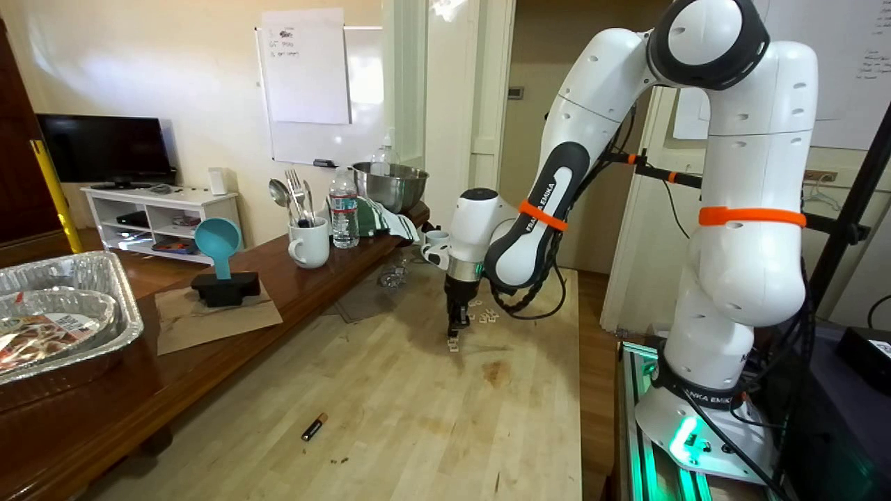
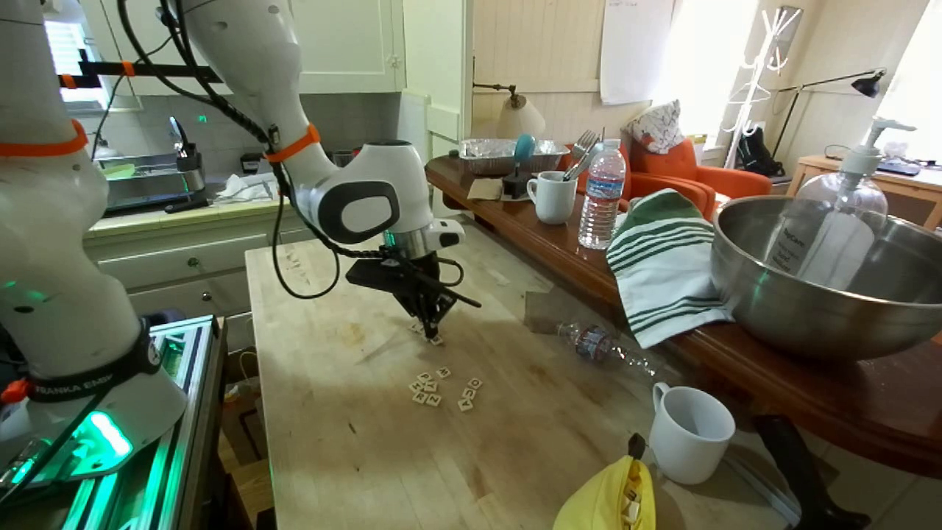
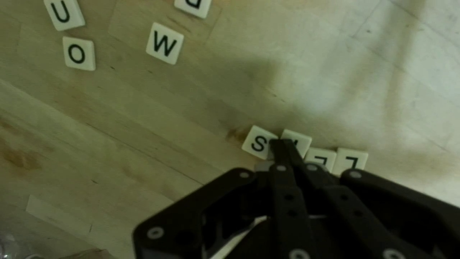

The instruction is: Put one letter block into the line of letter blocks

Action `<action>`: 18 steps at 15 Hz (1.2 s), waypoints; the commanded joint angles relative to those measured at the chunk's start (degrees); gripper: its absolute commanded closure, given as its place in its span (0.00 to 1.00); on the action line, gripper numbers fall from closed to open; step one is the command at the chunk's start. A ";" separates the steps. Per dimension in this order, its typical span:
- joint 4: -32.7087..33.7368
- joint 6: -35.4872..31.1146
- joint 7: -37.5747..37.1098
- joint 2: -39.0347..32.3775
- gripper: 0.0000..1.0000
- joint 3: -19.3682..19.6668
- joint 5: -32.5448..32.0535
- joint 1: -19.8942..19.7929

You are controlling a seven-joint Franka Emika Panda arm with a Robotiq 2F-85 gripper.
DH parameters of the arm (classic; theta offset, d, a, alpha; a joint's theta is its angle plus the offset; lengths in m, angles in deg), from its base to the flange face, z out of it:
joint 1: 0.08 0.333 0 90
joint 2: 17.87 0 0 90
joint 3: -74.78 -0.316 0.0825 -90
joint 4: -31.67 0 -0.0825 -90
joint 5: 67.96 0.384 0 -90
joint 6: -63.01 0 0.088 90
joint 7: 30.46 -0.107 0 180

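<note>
Blocks in a short line point(image 3: 304, 144) lie flat on our worktop point(image 2: 353, 456), letters up, and we see the S block point(image 3: 254, 144) at one end, just beside the next one. Our hand point(image 3: 283, 144) has its fingers point(image 3: 278, 155) together, low over the spot between those two, and it hides part of the line from us. Well apart from it, we see loose blocks point(image 3: 71, 19) with a U and an O. A yellow pouch point(image 2: 600, 497) is near a white mug point(image 2: 690, 445).
</note>
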 commanded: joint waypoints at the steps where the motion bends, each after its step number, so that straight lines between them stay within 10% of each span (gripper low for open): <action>1: 0.06 0.18 0.01 0.07 0.99 -0.58 -0.19 -0.62; 18: 0.86 -2.73 2.03 -0.61 1.00 -2.11 0.81 -1.18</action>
